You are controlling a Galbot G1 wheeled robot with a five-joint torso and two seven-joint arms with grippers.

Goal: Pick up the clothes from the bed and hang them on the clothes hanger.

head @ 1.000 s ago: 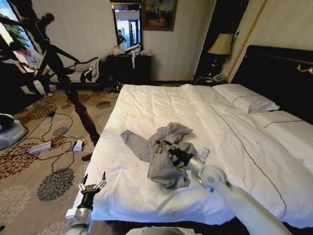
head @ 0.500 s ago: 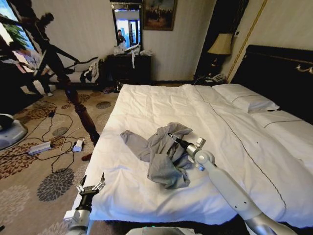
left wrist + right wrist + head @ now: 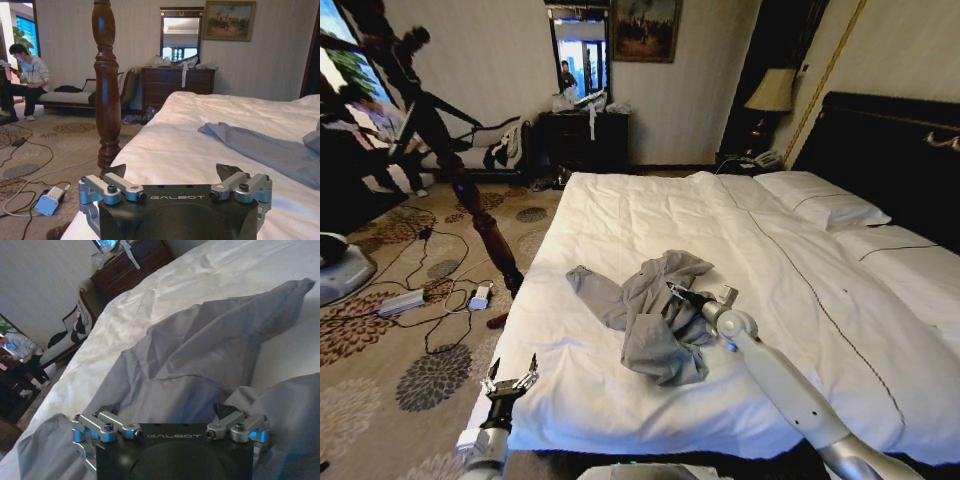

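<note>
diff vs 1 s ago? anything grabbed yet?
The right gripper has swung from the near edge of the shirt down and forward onto its middle folds, then held there; its jaws are open over the cloth, nothing grabbed. The left gripper stayed parked, open, by the bed's near corner. The shirt lies crumpled as before.

Head cam looks down across the bed (image 3: pixel 650 215) from its long side (whole duvet in frame). Left wrist cam sits low at the bed's near corner, facing across it; right wrist cam is right over the shirt (image 3: pixel 200 365), v. close. All three share shirt and bed.
</note>
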